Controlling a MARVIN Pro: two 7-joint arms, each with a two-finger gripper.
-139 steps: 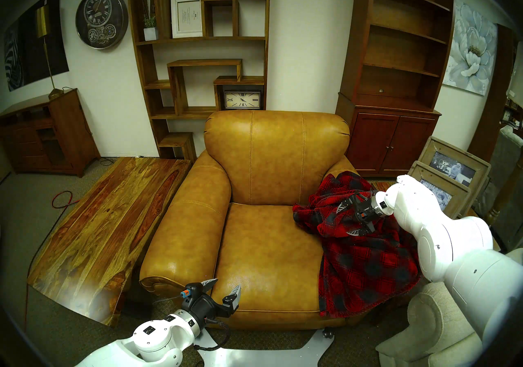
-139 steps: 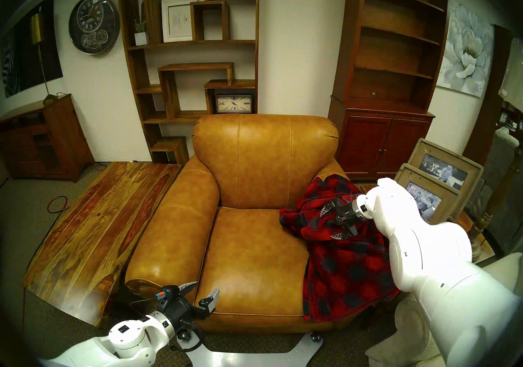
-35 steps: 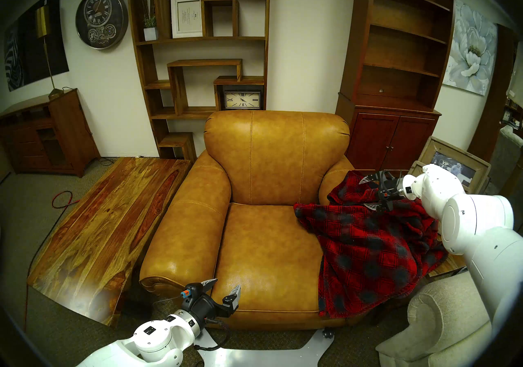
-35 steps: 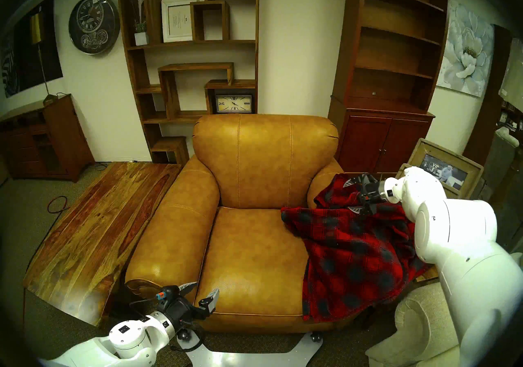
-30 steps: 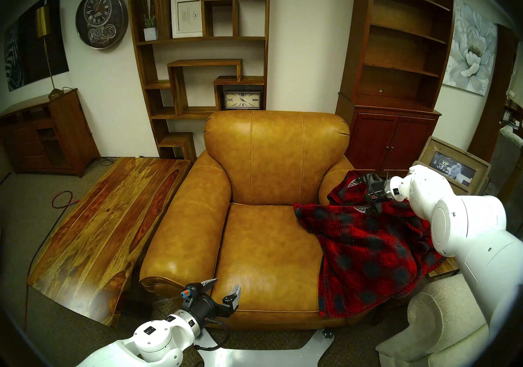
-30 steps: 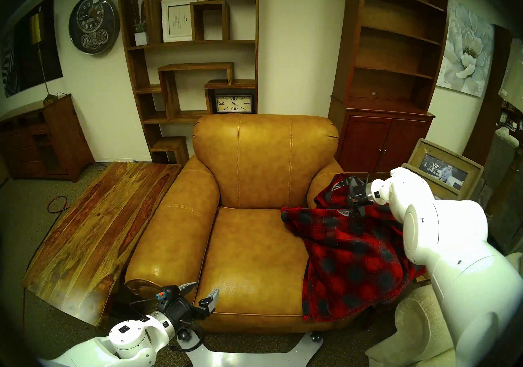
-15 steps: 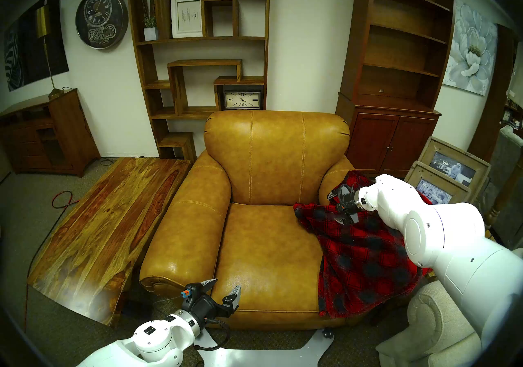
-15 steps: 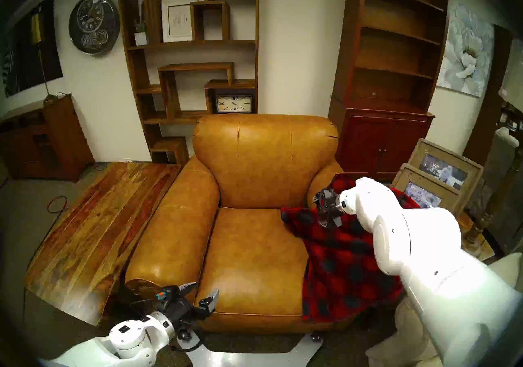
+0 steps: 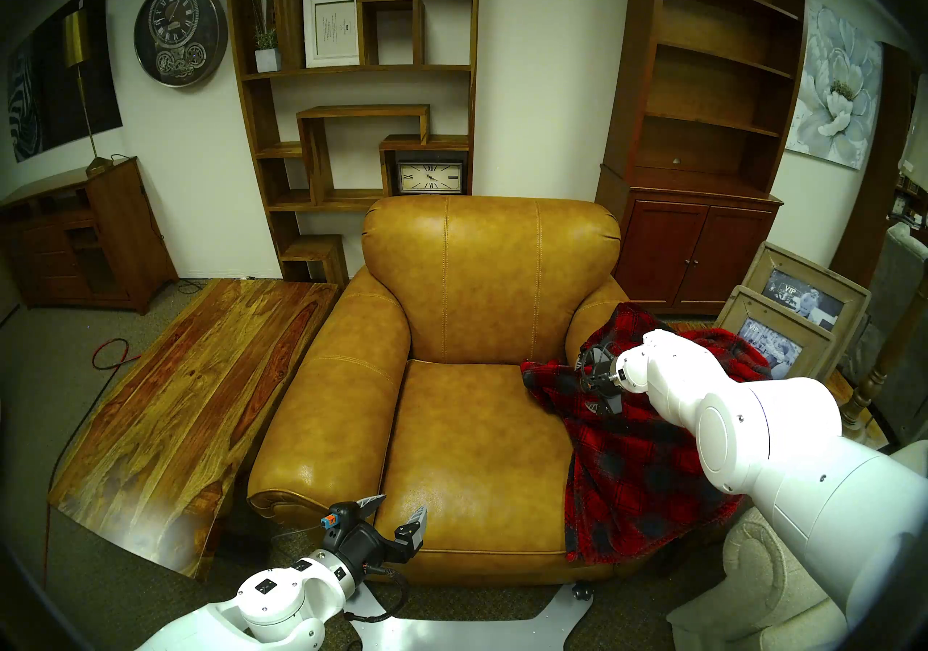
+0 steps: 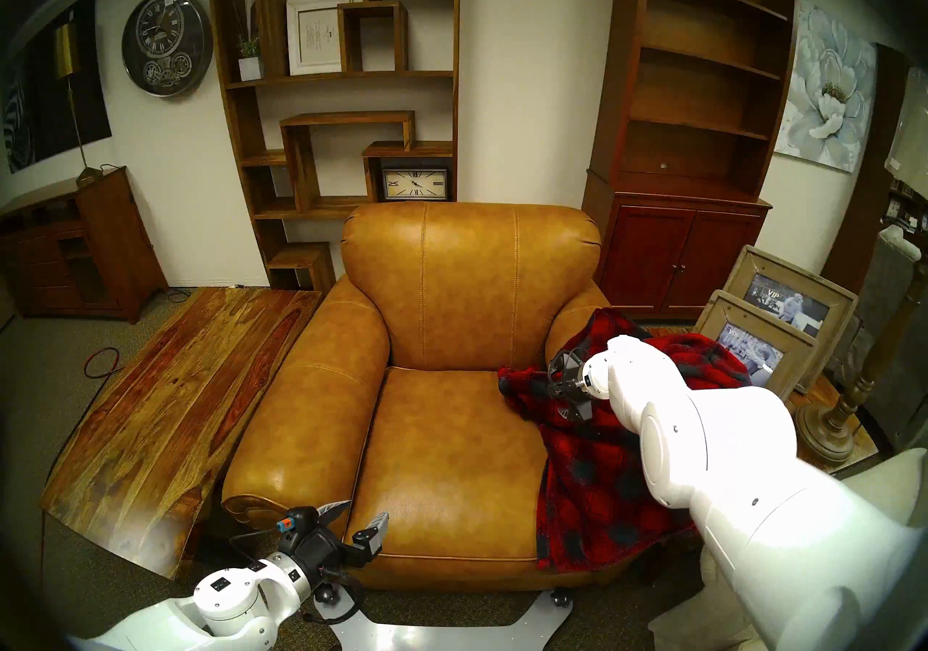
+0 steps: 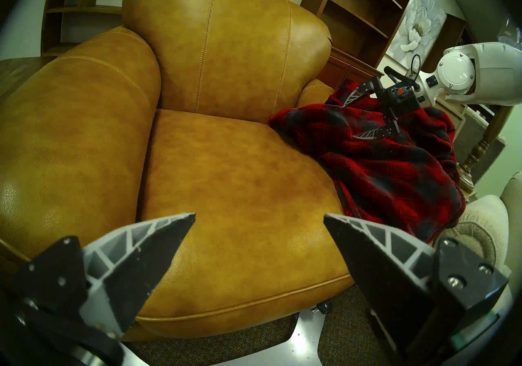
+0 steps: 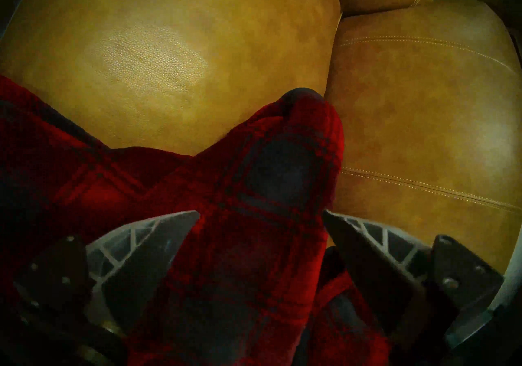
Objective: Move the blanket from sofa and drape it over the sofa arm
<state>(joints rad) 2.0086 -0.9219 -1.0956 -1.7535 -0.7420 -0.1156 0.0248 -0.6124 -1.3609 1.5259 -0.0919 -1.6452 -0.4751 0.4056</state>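
The red and dark grey plaid blanket lies over the tan leather sofa's right-hand sofa arm, hanging down its front. One corner rests on the seat's back right. My right gripper is open just above that corner. In the right wrist view a fold of blanket lies between the spread fingers. My left gripper is open and empty at the seat's front left edge. The left wrist view shows the blanket and my right gripper.
A wooden slab table stands left of the sofa. A beige fabric chair is at the bottom right under my right arm. Picture frames, a table lamp base and a cabinet stand behind the sofa arm.
My right gripper, open throughout, has moved from the back of the sofa arm left and down to the blanket corner on the seat. The blanket now spreads farther over the arm. My left arm is still.
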